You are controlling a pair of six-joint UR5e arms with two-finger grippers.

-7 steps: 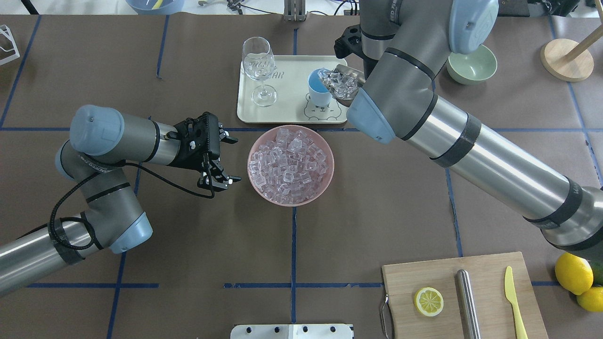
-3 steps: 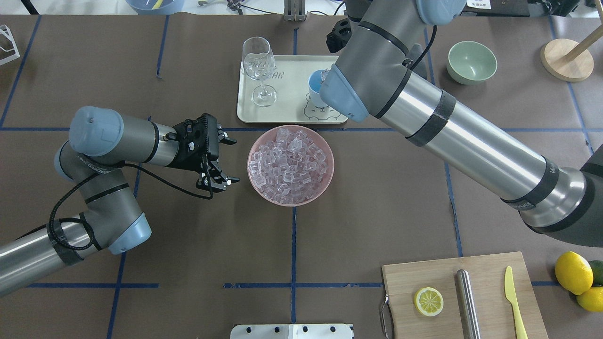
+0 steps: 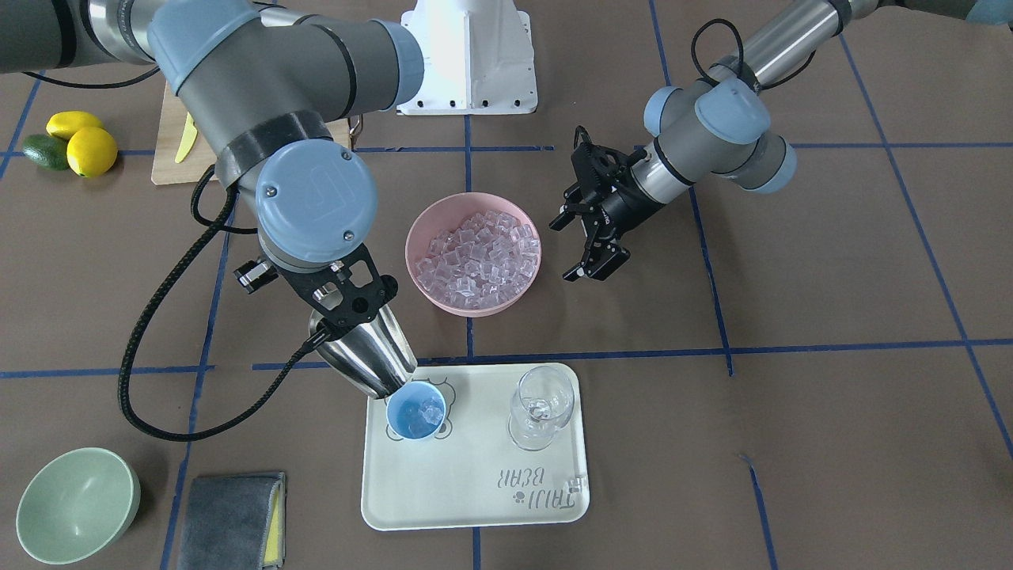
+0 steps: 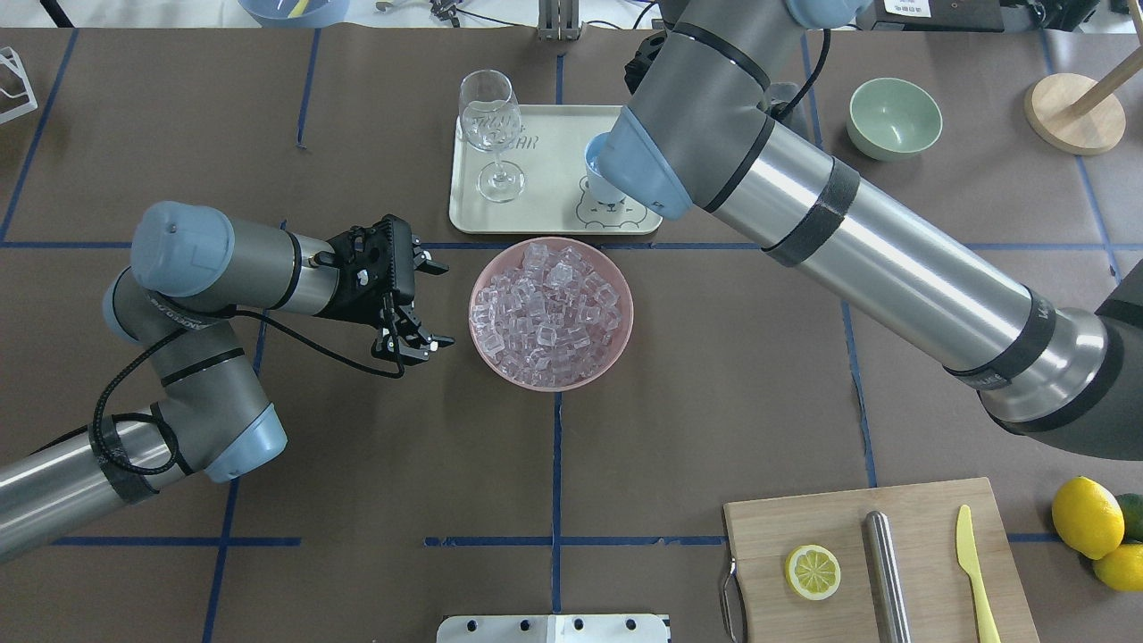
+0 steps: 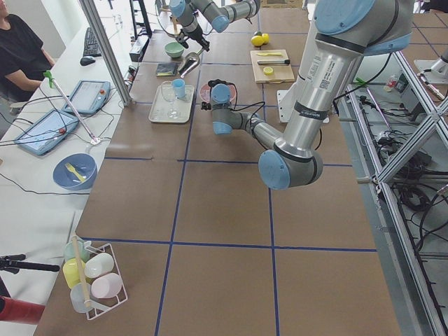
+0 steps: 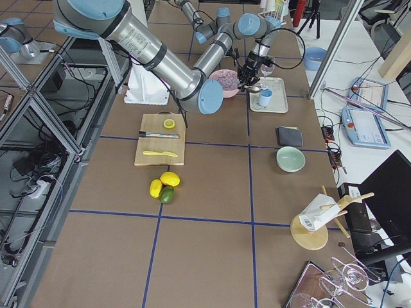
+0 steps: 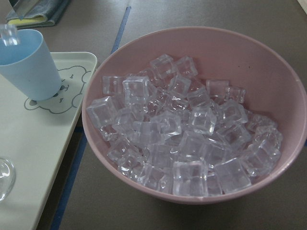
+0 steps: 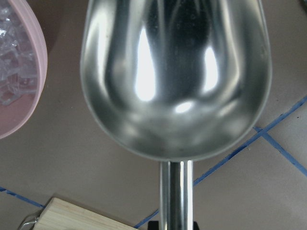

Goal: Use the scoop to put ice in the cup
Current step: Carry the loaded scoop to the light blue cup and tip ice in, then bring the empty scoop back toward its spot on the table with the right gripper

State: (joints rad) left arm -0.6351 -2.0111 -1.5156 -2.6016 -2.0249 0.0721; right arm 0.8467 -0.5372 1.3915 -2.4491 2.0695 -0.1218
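My right gripper [image 3: 342, 305] is shut on the handle of the steel scoop [image 3: 368, 352]. The scoop is tipped steeply, its mouth at the rim of the light-blue cup [image 3: 415, 413] on the tray. The cup holds a few ice cubes [image 3: 428, 409]. The scoop's trough [image 8: 175, 72] is empty in the right wrist view. In the overhead view my right arm hides the scoop and most of the cup [image 4: 592, 167]. The pink bowl [image 4: 629, 313] is full of ice [image 4: 549, 308]. My left gripper [image 4: 442, 304] is open and empty, just left of the bowl.
A clear wine glass [image 3: 542, 408] stands on the cream tray [image 3: 475, 475] beside the cup. A green bowl [image 4: 893, 116] is at the far right. A cutting board [image 4: 804, 518] with a lemon half, steel rod and yellow knife is at the near right. A grey cloth [image 3: 229, 518] lies by the tray.
The scoop was full of ice beside the cup. My right arm has risen a little and tipped it further, and the ice has gone from the scoop into the cup. My left arm has stayed still.
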